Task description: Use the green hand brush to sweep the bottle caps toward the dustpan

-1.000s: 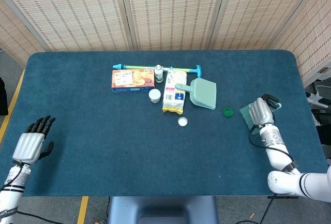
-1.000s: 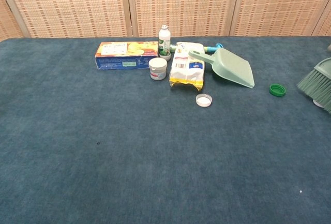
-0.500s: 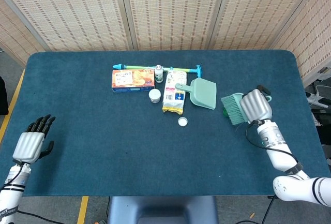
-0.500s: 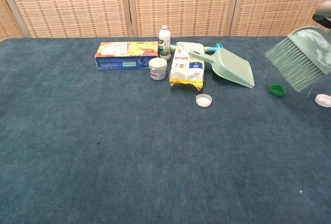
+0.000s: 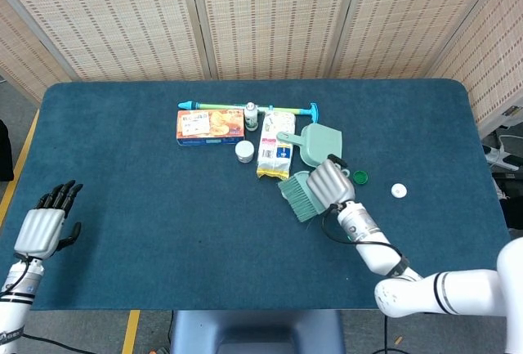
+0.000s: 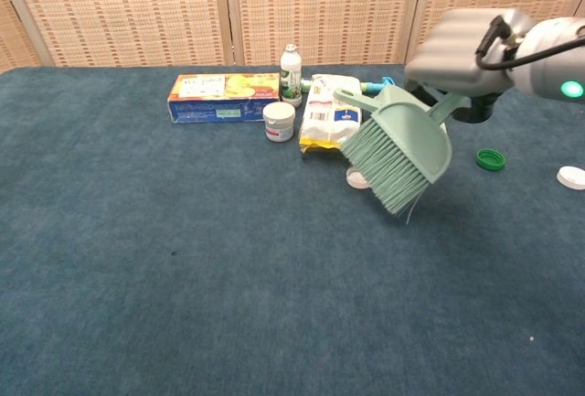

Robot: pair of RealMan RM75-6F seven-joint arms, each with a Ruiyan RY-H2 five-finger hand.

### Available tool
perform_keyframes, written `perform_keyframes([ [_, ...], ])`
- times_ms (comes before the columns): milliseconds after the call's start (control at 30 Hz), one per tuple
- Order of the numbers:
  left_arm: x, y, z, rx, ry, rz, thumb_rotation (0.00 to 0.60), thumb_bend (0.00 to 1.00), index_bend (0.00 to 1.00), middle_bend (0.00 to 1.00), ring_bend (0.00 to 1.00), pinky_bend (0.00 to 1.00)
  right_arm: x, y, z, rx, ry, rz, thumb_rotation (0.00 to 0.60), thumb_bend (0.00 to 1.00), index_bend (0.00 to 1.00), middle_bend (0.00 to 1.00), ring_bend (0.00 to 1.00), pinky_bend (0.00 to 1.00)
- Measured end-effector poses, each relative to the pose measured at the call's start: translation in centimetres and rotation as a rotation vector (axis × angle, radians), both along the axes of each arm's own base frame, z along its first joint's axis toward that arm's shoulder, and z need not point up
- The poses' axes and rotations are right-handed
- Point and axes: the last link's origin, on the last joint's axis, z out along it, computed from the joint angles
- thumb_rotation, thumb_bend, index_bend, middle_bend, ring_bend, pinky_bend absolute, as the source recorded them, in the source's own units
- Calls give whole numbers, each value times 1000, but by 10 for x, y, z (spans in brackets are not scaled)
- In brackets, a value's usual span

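My right hand (image 5: pixel 328 181) (image 6: pixel 457 48) grips the green hand brush (image 5: pixel 300 194) (image 6: pixel 388 159) and holds it above the table, bristles pointing down and left. The brush hangs over a white cap (image 6: pixel 352 179), which the bristles hide in the head view. The green dustpan (image 5: pixel 319 143) (image 6: pixel 425 127) lies just behind the brush, its handle towards the snack bag. A green cap (image 5: pixel 359 177) (image 6: pixel 490 159) lies right of the dustpan, and another white cap (image 5: pixel 398 190) (image 6: pixel 570 176) sits farther right. My left hand (image 5: pixel 45 223) rests open at the table's near left edge.
Left of the dustpan lie a yellow-and-white snack bag (image 5: pixel 274 154) (image 6: pixel 331 127), a small white jar (image 5: pixel 244 151) (image 6: pixel 279 122), an orange box (image 5: pixel 210 125) (image 6: pixel 224 96), a small bottle (image 5: pixel 251 116) (image 6: pixel 291 75) and, behind them, a long green-and-blue stick (image 5: pixel 245 107).
My right hand carried the brush left, from the table's right side past the green cap to a spot over the white cap in front of the dustpan. A second white cap came into sight.
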Motion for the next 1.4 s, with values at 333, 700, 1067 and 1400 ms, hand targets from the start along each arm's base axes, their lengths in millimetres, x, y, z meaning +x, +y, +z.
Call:
perform_keyframes([
  [333,-3,2,3,2,-10,11,600,460,0,0,47,175,22,-17,-33,8,32,6,600,401,1000,887,610,516],
  [700,-3,2,4,9,-9,9,600,461,0,0,48,173,22,-25,-46,-29,162,-19,600,401,1000,887,611,516],
  [1067,-3,3,1,2,-5,10,600,461,0,0,48,173,5,-28,-41,-74,264,-82,600,400,1000,887,610,516],
  [1400,-2,2,2,-2,-6,9,600,461,0,0,48,173,-1,-32,-39,-102,324,-134,600,401,1000,887,610,516],
])
